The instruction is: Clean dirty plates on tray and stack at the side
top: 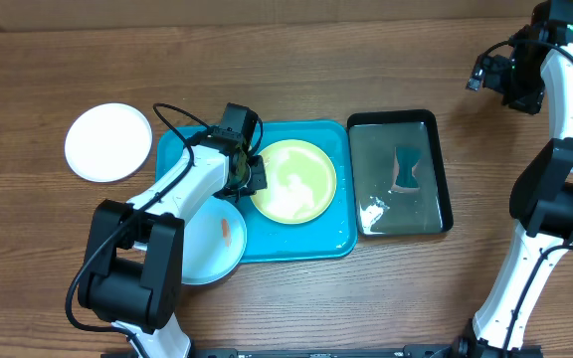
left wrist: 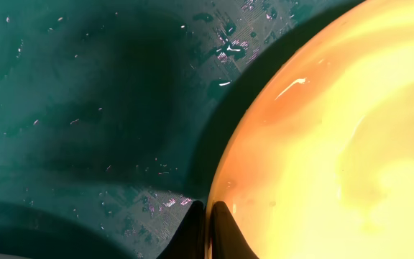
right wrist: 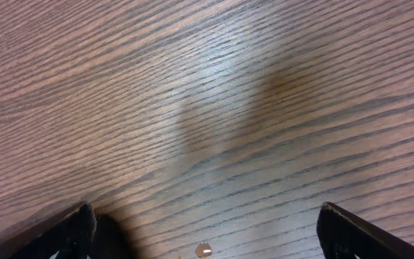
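The yellow-green plate (top: 294, 181) lies wet on the turquoise tray (top: 306, 244). My left gripper (top: 250, 171) is at the plate's left edge. In the left wrist view this gripper (left wrist: 208, 223) is shut on the rim of the yellow-green plate (left wrist: 336, 144), one finger outside over the tray (left wrist: 85, 108) and one inside. A light blue plate (top: 212, 239) with an orange smear (top: 226, 230) overlaps the tray's front left corner. The white plate (top: 108, 142) sits on the wood left of the tray. My right gripper (top: 495, 75) hangs open at the far right; between its fingers (right wrist: 205, 216) is only bare wood.
A black tray (top: 442, 169) holding water and a sponge (top: 406, 169) stands right of the turquoise tray. Droplets lie on the turquoise tray's floor (left wrist: 228, 47). A small drop (right wrist: 203, 250) sits on the wood under the right gripper.
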`<state>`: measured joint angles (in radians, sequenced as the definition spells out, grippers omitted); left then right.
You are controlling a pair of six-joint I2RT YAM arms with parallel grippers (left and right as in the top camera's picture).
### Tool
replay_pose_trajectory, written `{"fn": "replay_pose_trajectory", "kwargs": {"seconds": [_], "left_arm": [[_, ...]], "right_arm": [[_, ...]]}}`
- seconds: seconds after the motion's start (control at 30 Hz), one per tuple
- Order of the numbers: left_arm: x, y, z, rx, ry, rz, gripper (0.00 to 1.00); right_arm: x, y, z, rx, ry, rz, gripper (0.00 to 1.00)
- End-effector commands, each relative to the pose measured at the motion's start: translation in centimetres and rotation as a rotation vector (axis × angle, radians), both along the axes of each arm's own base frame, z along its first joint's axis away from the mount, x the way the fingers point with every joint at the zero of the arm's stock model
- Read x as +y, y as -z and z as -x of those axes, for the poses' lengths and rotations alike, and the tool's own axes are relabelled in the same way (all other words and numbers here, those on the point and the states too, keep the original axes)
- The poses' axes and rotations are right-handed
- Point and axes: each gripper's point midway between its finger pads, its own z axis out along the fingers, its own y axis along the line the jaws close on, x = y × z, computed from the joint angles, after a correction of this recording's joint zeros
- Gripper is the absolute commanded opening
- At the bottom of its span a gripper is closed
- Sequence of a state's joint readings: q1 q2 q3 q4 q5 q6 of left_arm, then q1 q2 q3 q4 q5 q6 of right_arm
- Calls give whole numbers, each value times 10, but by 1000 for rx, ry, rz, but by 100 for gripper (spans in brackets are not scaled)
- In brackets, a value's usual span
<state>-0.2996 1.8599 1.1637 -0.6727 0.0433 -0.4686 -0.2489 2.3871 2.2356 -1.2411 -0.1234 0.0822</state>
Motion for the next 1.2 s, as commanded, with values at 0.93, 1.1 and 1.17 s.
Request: {"fn": "replay_pose_trajectory", "kwargs": {"seconds": [0.93, 1.1, 1.17], "left_arm": [[-66, -153, -87, -308, 151, 132, 4], [-105, -159, -80, -366, 222, 115, 4], [-120, -161, -77, -395, 250, 91, 4]], "right_arm": [[-5, -19, -6, -49, 10, 11, 100], [-5, -19, -6, -49, 10, 11, 100], [-5, -19, -6, -49, 10, 11, 100]]}}
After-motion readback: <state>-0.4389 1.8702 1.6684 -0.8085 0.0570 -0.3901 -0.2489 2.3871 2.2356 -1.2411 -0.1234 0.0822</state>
